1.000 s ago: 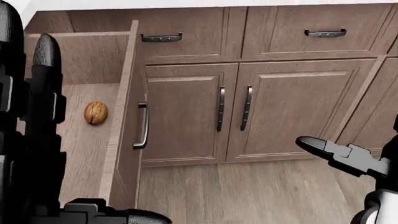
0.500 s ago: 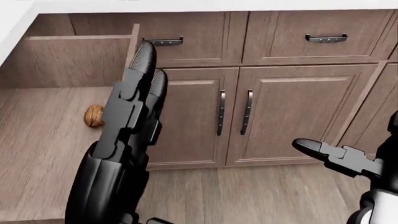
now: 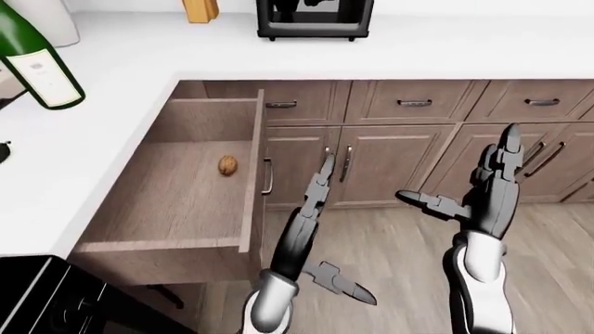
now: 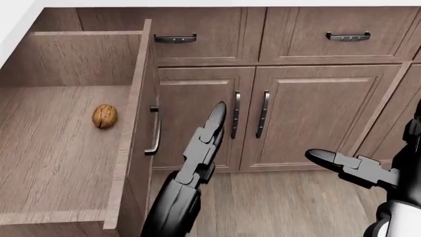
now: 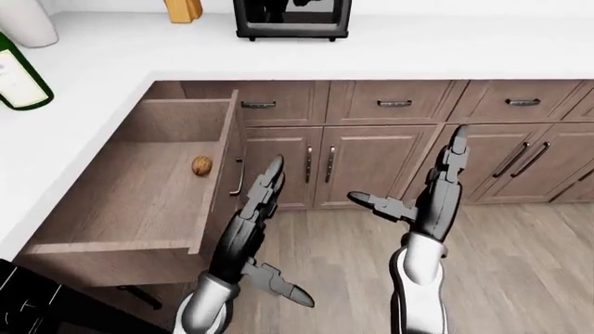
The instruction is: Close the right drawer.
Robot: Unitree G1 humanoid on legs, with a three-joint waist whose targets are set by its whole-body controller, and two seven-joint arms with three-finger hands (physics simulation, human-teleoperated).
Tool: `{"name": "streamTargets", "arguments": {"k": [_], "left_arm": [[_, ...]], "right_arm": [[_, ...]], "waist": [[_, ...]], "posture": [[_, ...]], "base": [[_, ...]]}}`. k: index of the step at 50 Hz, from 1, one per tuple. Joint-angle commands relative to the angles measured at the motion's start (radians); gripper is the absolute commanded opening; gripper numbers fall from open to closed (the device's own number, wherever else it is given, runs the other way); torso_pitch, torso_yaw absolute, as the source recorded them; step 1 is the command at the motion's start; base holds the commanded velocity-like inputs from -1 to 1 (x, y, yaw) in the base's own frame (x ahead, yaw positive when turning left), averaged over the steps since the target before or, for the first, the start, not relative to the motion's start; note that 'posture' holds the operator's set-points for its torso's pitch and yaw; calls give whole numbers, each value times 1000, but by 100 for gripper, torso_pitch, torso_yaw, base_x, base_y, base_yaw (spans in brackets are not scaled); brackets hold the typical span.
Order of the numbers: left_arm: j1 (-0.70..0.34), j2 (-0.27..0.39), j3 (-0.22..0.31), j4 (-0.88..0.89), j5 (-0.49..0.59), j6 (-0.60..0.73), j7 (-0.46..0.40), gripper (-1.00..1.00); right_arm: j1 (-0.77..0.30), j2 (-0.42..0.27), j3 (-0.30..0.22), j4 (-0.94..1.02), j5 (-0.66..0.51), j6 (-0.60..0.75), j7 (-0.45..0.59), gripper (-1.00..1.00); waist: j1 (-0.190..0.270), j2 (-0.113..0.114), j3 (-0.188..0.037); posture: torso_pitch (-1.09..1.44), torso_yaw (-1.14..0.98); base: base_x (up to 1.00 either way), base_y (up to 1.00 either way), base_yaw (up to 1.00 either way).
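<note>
The wood-grain drawer point(image 4: 72, 148) juts fully open under the white counter point(image 3: 111, 104), a ridged walnut point(image 4: 104, 116) inside. The left hand point(image 4: 209, 129), fingers straight and released, hovers beside its curved metal handle point(image 4: 154, 131); the right hand point(image 3: 482, 188) is splayed, empty. A glancing push could slip off the smooth front.

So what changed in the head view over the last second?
The left hand swung from the view's left edge, across the drawer, to stand right of its handle, fingers straight, gripping nothing. The drawer stayed open, the walnut stayed put, and the right hand barely moved.
</note>
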Motion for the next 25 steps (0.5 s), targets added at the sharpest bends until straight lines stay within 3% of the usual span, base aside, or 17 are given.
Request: {"name": "streamTargets", "arguments": {"k": [1,7,8,22,25], "left_arm": [[-15,-14,0,-27,-1,-48,2,100],[-32,-37,36,79,-16,-84,12,100],[-77,-87,120,241,-69,-164,113,100],[-84,-91,128,280,-88,-173,164,100],[-98,-99,153,300,-109,-161,190,100]], "right_arm": [[-19,-9,-4,-39,-6,-31,-1,100],[-20,-9,-1,-24,-3,-41,3,100],[-23,-9,1,-22,-5,-40,2,100],[-25,-11,1,-17,-9,-42,2,100],[-26,-10,4,-14,-12,-43,2,100]], "waist": [[1,-5,-17],[-1,-6,-19],[-1,-6,-19],[-3,-8,-23],[-3,-7,-24]], "posture": [[0,0],[0,0],[0,0],[0,0],[0,0]], "base": [[0,0,0],[0,0,0],[0,0,0],[0,0,0],[0,0,0]]}}
